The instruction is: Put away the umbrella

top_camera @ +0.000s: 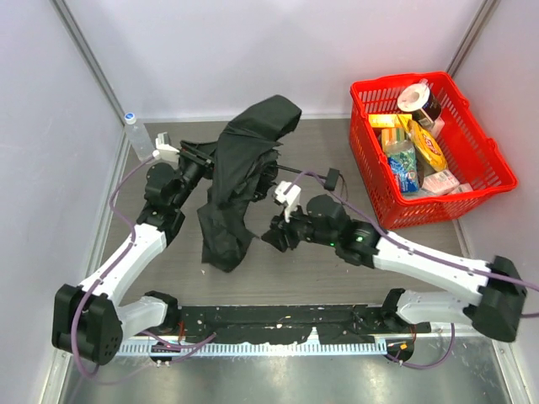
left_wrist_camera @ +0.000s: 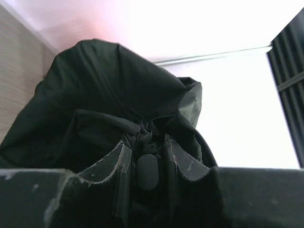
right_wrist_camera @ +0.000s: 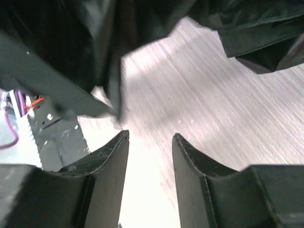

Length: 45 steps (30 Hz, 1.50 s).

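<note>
The black umbrella [top_camera: 240, 168] is folded and hangs as loose fabric, its top raised toward the back wall and its lower end draped down to the table. My left gripper [top_camera: 215, 164] is shut on the umbrella [left_wrist_camera: 118, 114], its fingers [left_wrist_camera: 183, 161] clamped round the shaft with a black oval tip between them. My right gripper [top_camera: 271, 236] is open and empty, well above the table just right of the hanging fabric. In the right wrist view its gripper [right_wrist_camera: 149, 137] faces bare table, with umbrella fabric [right_wrist_camera: 71, 42] beyond.
A red basket [top_camera: 484, 151] with groceries stands at the back right. A clear water bottle [top_camera: 136, 135] stands at the back left by the wall. A black rail [top_camera: 278, 324] runs along the near edge between the arm bases.
</note>
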Each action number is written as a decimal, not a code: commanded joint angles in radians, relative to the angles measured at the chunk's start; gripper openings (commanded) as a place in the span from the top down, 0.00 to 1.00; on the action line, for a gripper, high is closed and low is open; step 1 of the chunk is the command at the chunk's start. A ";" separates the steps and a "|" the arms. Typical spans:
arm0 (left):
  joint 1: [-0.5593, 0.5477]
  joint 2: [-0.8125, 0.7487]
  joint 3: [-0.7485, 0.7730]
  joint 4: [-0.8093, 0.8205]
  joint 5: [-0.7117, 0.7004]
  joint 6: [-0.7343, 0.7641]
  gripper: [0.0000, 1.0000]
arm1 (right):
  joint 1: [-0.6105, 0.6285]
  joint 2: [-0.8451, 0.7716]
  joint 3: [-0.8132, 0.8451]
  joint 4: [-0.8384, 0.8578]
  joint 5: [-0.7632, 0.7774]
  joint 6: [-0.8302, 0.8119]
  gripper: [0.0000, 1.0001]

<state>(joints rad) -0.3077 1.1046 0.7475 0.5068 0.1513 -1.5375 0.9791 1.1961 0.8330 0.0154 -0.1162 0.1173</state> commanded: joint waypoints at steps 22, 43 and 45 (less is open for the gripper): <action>0.056 -0.149 0.165 -0.310 0.070 0.674 1.00 | -0.209 0.070 0.925 -0.729 -0.166 0.020 0.43; 0.068 -0.120 0.357 -0.813 0.048 0.904 0.30 | -0.192 0.131 0.247 0.024 -0.175 0.311 0.21; 0.068 -0.121 0.348 -0.826 0.106 0.907 0.31 | -0.191 0.096 0.256 -0.046 -0.241 0.318 0.21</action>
<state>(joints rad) -0.2455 1.0042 1.0752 -0.1982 0.1638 -0.7425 0.7780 1.3579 1.0260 0.1490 -0.2897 0.3988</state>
